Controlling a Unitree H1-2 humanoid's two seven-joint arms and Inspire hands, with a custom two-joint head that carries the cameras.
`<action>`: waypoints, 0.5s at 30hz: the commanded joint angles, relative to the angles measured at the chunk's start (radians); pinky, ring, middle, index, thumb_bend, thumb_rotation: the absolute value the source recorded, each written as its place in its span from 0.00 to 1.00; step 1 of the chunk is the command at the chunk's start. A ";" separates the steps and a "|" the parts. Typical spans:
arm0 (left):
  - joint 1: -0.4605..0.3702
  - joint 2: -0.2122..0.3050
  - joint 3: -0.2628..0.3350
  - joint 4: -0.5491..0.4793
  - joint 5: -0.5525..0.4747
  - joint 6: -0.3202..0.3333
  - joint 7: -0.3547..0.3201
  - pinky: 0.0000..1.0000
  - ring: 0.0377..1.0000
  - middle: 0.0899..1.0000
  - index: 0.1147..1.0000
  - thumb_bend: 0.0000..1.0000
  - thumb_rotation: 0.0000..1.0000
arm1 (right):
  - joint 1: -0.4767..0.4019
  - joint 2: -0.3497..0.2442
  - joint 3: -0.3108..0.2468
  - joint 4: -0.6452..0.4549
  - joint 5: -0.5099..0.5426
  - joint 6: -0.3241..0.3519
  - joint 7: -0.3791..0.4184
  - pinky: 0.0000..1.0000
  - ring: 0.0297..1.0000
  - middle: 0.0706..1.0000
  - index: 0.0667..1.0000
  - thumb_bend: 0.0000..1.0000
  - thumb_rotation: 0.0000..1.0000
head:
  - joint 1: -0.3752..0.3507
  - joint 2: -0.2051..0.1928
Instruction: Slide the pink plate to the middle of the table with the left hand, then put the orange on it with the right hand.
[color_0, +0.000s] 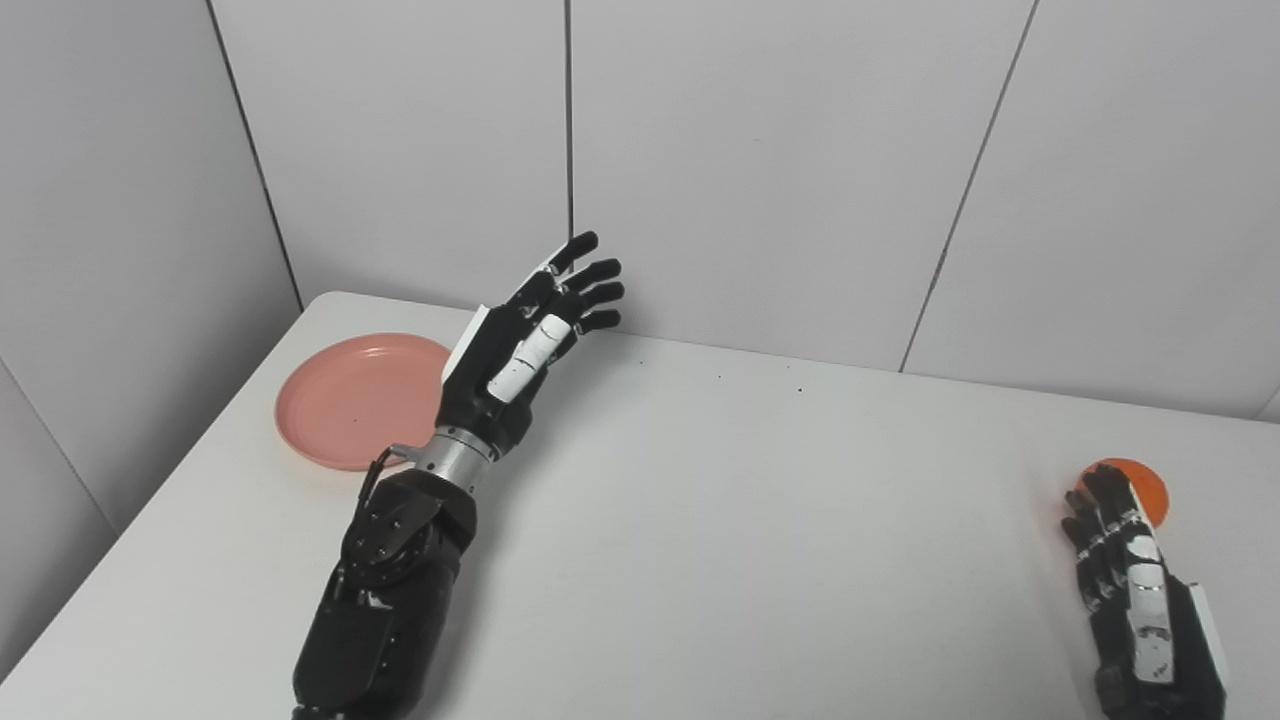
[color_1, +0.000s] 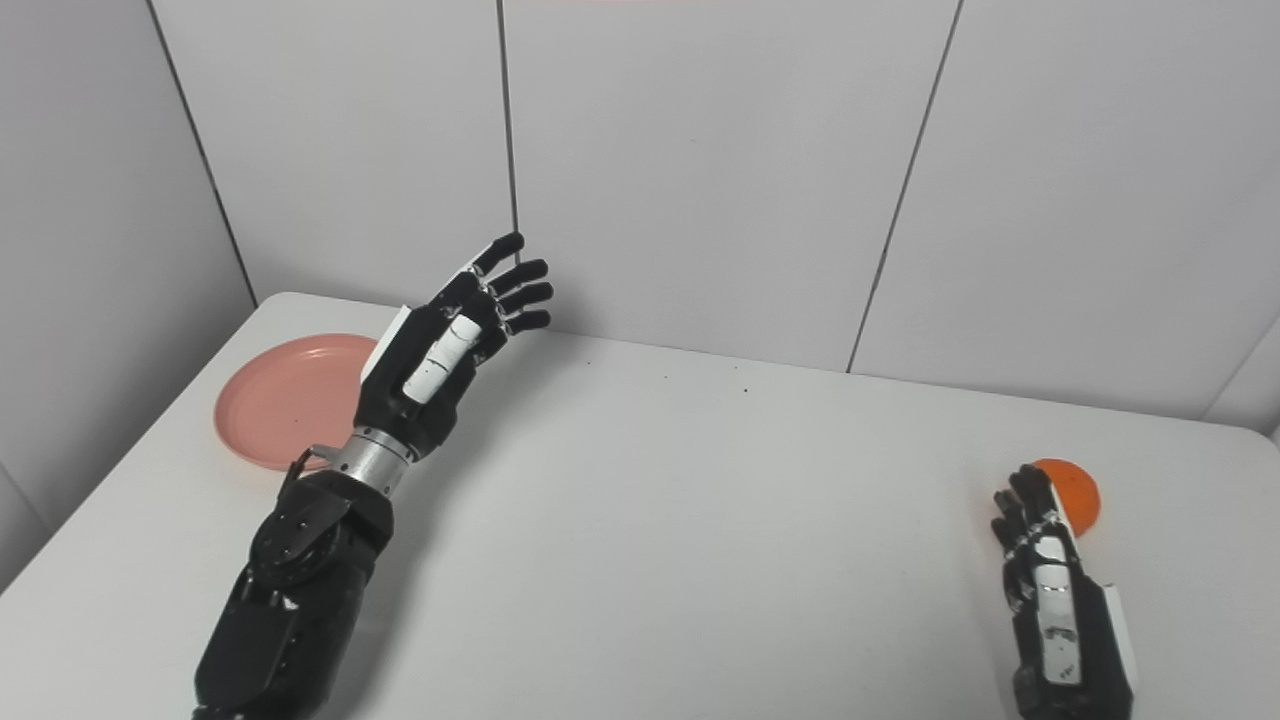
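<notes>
White panelled walls backed your table (color_0: 700, 520). Your pink plate (color_0: 345, 400) sat at its far left corner, your left hand (color_0: 520, 345) raised just beside it, fingers spread, holding nothing. Your right hand (color_0: 1130, 580) lay open beside the orange (color_0: 1145, 485).

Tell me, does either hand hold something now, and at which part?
Nothing is held. The left hand is open above the table, right of the pink plate. The right hand lies beside the orange, its fingers not around it.
</notes>
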 joint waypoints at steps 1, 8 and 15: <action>-0.062 0.017 0.011 -0.002 -0.022 -0.046 -0.032 0.74 0.82 0.82 0.85 0.95 0.61 | 0.082 0.058 0.024 0.097 0.010 -0.019 0.005 1.00 0.97 0.97 0.95 0.74 0.90 | 0.001 0.001; -0.111 0.065 0.045 0.003 -0.041 0.004 -0.035 0.74 0.82 0.83 0.85 0.99 0.61 | 0.082 0.057 0.023 0.101 0.015 -0.017 0.009 1.00 0.97 0.97 0.95 0.74 0.89 | 0.002 0.002; -0.141 0.118 0.082 0.028 -0.045 0.009 -0.038 0.75 0.84 0.84 0.90 0.98 0.63 | 0.084 0.054 0.026 0.100 0.012 -0.019 0.012 1.00 0.97 0.97 0.95 0.74 0.90 | 0.002 0.005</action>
